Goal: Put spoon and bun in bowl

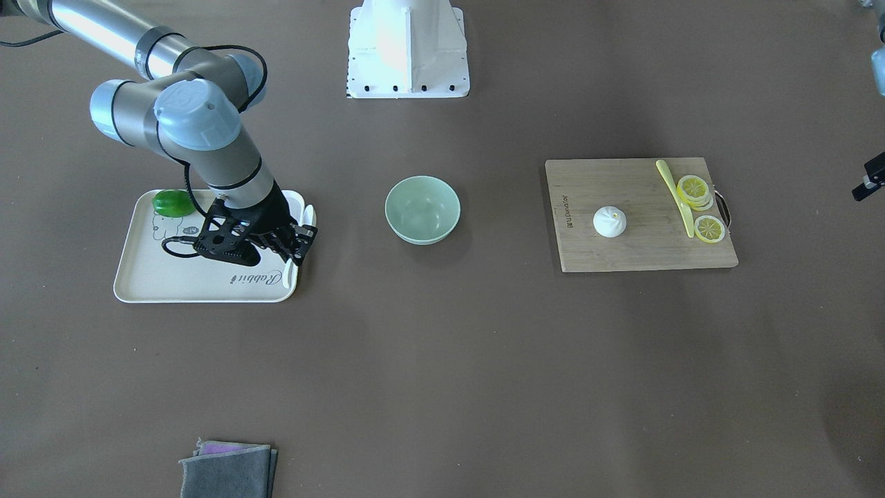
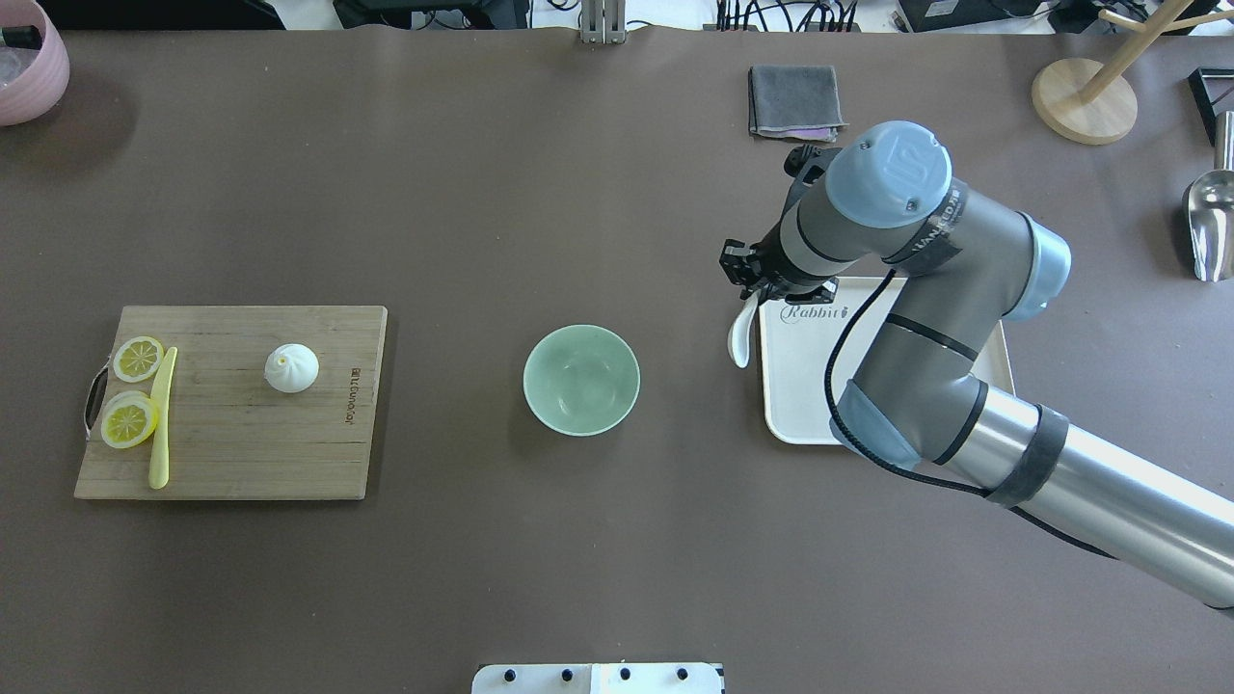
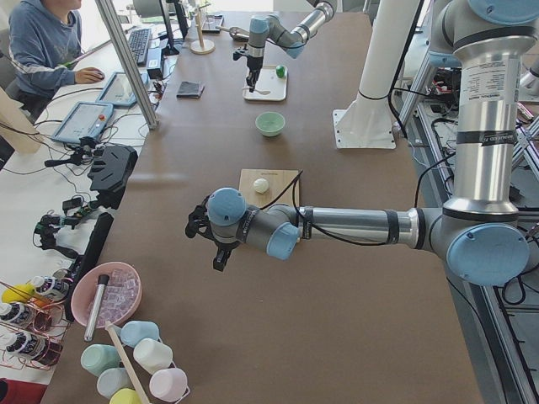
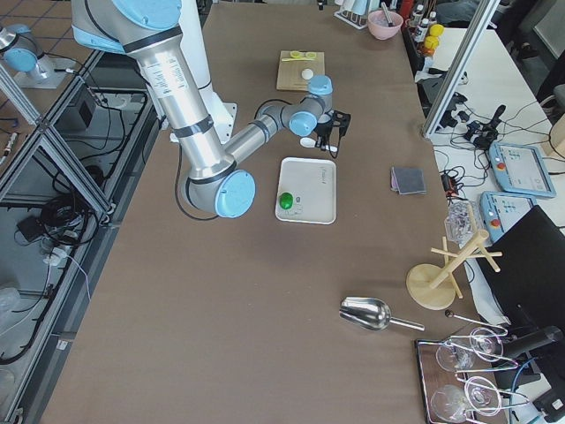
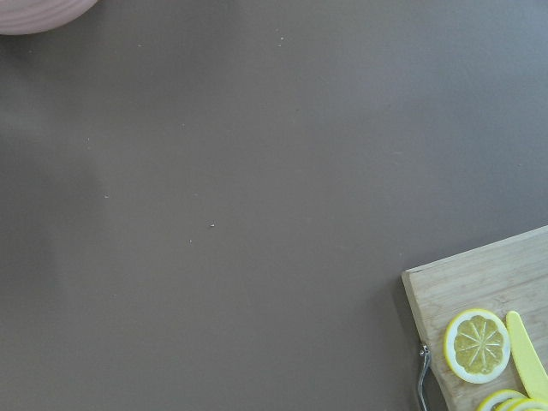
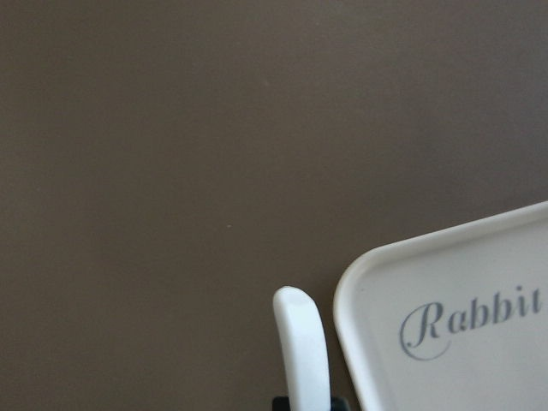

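Observation:
The white spoon (image 2: 740,337) hangs at the tray's edge on the bowl's side, scoop toward the robot. My right gripper (image 1: 302,243) is shut on its middle. The handle tip (image 6: 301,351) shows in the right wrist view beside the tray corner. The mint-green bowl (image 1: 422,207) stands empty mid-table, apart from the spoon. The white bun (image 1: 610,222) sits on the wooden cutting board (image 1: 622,256). My left gripper (image 3: 209,240) hovers beyond the board's outer end. It is open.
The white tray (image 1: 173,283) holds a green pepper (image 1: 171,203). A yellow-green knife (image 1: 676,197) and lemon slices (image 1: 709,229) lie on the board. A grey cloth (image 1: 228,470) lies at the operators' edge. A pink bowl (image 2: 29,67) stands in the far left corner.

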Controlling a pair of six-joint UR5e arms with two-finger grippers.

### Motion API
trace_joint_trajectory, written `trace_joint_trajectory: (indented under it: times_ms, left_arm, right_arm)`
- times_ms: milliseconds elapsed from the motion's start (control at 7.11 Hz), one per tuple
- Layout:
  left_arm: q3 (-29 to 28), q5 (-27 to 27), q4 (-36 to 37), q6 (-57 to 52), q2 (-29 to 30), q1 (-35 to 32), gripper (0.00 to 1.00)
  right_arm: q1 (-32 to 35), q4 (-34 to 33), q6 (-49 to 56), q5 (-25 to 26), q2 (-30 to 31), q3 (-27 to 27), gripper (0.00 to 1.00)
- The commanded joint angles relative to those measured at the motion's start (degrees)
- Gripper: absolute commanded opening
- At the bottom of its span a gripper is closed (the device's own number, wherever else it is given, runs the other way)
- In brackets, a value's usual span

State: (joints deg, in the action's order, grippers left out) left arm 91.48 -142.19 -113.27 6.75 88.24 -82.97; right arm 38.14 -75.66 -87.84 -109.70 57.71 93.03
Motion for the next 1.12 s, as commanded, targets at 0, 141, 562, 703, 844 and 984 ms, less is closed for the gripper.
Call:
trace_joint_trajectory:
  times_ms: [0,141,562,703,844,984]
  left_arm:
    - [0.01,-0.37,-0.11,0.19,0.0,0.0,0.98]
    - [0.01,-0.72,-0.11,0.19,0.0,0.0,0.98]
    - [0.01,-2.04,-0.11,0.28,0.09,0.44,0.98]
    - [0.45,-2.04,-0.19,4.55,1.22,2.36,0.98]
    - [2.45,-1.26,-2.98,14.86,2.62,7.59,0.98]
    - [4.12,2.49,-9.79,28.71,2.9,13.39,0.98]
  right_arm:
    - [-5.07,-3.24,-15.82,8.23,-6.45,-0.22,0.0]
    - [-7.01,-4.13,-18.49,11.75,-6.99,-0.22,0.0]
    - [-9.67,-4.05,-24.13,17.15,-8.05,-0.74,0.2]
    - [-9.67,-4.05,-23.79,17.06,-8.14,-0.75,0.68]
    - [-9.14,-4.14,-22.74,16.28,-8.05,-0.05,1.0]
    - [-8.44,-4.23,-20.99,13.92,-7.53,1.61,1.0]
